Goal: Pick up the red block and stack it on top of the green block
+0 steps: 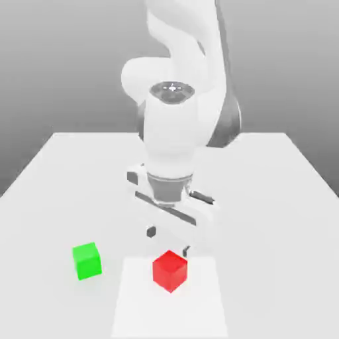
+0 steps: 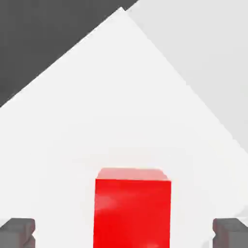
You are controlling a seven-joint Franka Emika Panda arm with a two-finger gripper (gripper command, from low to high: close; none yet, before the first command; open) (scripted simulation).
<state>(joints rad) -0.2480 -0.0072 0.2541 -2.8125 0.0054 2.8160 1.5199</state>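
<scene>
Red block [image 1: 170, 271] sits on a bright white patch [image 1: 169, 311] of the pale bench [image 1: 265, 232], fingers [image 2: 221, 232] spread apart, gray backdrop [image 1: 59, 66] behind.

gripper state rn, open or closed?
Open: in the hand view the gripper's fingertips stand wide apart, the red block between them untouched.
</scene>
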